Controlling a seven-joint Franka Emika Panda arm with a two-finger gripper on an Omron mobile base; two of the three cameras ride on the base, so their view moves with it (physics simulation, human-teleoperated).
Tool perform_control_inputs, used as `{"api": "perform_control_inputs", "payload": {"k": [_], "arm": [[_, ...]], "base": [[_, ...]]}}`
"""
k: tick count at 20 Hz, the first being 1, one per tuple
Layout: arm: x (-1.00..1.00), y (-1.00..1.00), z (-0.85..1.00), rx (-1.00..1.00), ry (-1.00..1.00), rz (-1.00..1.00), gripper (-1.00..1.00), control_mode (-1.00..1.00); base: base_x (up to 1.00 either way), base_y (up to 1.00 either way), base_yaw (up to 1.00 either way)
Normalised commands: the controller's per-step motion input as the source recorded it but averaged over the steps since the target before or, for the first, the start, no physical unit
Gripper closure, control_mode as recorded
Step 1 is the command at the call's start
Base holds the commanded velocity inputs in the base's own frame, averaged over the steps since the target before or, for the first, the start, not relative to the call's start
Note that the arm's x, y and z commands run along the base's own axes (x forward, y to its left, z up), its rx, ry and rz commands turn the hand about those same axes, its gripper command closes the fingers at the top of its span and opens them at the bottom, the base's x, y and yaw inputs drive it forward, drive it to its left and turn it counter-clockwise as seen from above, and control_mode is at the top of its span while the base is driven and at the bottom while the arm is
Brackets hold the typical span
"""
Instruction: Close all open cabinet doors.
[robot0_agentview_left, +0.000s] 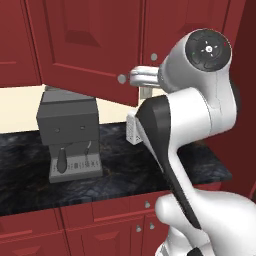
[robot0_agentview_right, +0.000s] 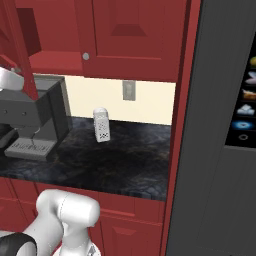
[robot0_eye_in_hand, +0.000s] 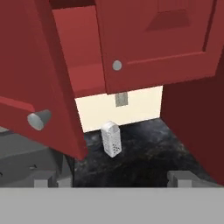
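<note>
One dark-red cabinet door (robot0_agentview_left: 85, 45) stands swung out over the coffee machine, its round silver knob (robot0_agentview_left: 121, 78) at the lower right corner. In the hand view this open door (robot0_eye_in_hand: 39, 78) fills the left side, its knob (robot0_eye_in_hand: 38, 119) close by, with the red cabinet inside (robot0_eye_in_hand: 78, 65) showing behind it. To its right is a shut door (robot0_eye_in_hand: 157, 39), knob (robot0_eye_in_hand: 117, 65) at its lower left. My gripper (robot0_agentview_left: 136, 76) hovers just right of the open door's knob, open (robot0_eye_in_hand: 111, 178) and holding nothing. In the right base view the open door (robot0_agentview_right: 20, 50) appears edge-on.
A grey coffee machine (robot0_agentview_left: 70, 132) stands on the dark stone counter (robot0_agentview_left: 125, 170) under the open door. A white shaker (robot0_agentview_right: 101, 125) sits near the wall below an outlet (robot0_agentview_right: 128, 90). A tall dark appliance front (robot0_agentview_right: 225, 150) bounds the right. Red drawer fronts (robot0_agentview_left: 115, 210) run below.
</note>
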Motion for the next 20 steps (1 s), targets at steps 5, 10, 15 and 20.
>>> {"api": "perform_control_inputs", "payload": {"k": [5, 10, 15, 20], "arm": [[0.05, 0.12, -0.15, -0.18, 0.00, 0.01, -1.00, -1.00], [0.28, 0.11, -0.05, -0.14, -0.03, 0.00, -1.00, -1.00], [0.46, 0.49, 0.00, -0.28, -0.21, 0.00, -1.00, -1.00], [0.41, 0.40, 0.10, -0.25, -0.15, 0.00, -1.00, -1.00]], "base": [[0.00, 0.00, 0.00], [0.00, 0.00, 0.00], [0.00, 0.00, 0.00], [0.00, 0.00, 0.00]]}}
